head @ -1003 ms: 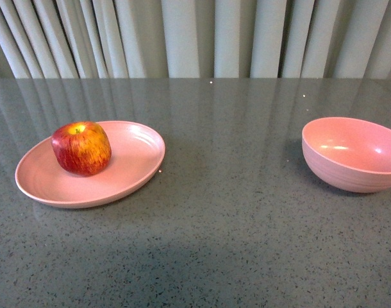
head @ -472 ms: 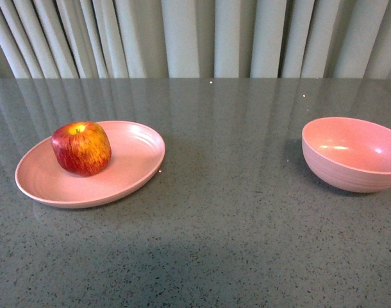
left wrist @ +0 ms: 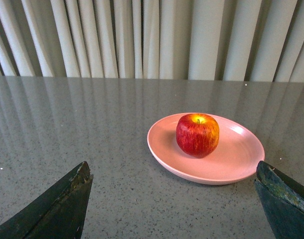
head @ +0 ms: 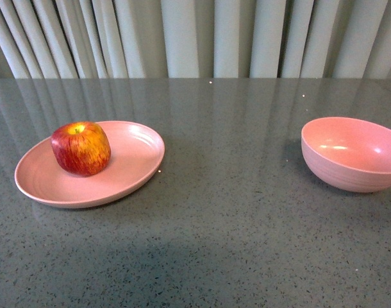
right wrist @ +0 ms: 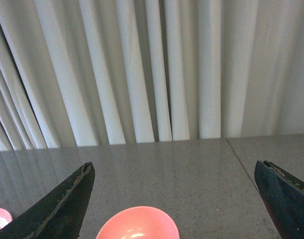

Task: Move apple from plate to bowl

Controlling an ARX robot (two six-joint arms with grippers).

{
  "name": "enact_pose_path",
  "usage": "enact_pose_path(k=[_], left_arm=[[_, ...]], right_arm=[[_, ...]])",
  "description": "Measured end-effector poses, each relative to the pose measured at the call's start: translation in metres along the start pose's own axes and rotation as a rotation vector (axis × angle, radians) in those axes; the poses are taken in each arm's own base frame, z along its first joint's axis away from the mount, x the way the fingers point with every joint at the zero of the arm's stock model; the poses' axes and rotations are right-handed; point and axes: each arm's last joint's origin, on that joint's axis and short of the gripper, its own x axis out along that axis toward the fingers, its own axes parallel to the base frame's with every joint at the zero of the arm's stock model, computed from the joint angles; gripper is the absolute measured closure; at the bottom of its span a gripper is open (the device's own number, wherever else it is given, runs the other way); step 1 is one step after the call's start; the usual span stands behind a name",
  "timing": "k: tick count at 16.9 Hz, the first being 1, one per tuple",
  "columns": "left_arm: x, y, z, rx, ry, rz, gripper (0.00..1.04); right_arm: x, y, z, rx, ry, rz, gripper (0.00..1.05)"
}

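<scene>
While left pincer (left wrist: 174, 163) and right pincer (right wrist: 174, 164) both gape wide, nothing held: grey speckled table (head: 234, 224) stretches ahead of both. Pink plate (left wrist: 231, 159) lies on table ahead of left pincer, clear of its fingers. Pink bowl (right wrist: 137, 224) sits ahead of right pincer, untouched. Apple (left wrist: 197, 134) rests on plate, stem dip up, facing left pincer's gap, well apart from bowl.
</scene>
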Motion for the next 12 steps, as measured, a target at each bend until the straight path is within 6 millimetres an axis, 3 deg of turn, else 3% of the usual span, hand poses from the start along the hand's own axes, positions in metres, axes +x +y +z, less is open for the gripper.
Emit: enact_pose_path(k=[1,4,6,8,10,12], left_arm=[[0.000,0.000,0.000,0.000,0.000,0.000,0.07],[0.000,0.000,0.000,0.000,0.000,0.000,0.07],[0.000,0.000,0.000,0.000,0.000,0.000,0.07],[0.000,0.000,0.000,0.000,0.000,0.000,0.07],[0.000,0.000,0.000,0.000,0.000,0.000,0.07],[0.000,0.000,0.000,0.000,0.000,0.000,0.07]], right_arm=[[0.026,-0.001,0.003,0.001,0.073,0.008,0.07],[0.114,-0.009,-0.016,0.025,0.396,0.005,0.07],[0.157,-0.014,-0.029,0.034,0.532,-0.018,0.07],[0.181,-0.018,-0.058,0.038,0.695,-0.029,0.07],[0.182,-0.021,-0.088,0.045,0.844,-0.038,0.07],[0.181,-0.022,-0.098,0.049,0.895,-0.041,0.07]])
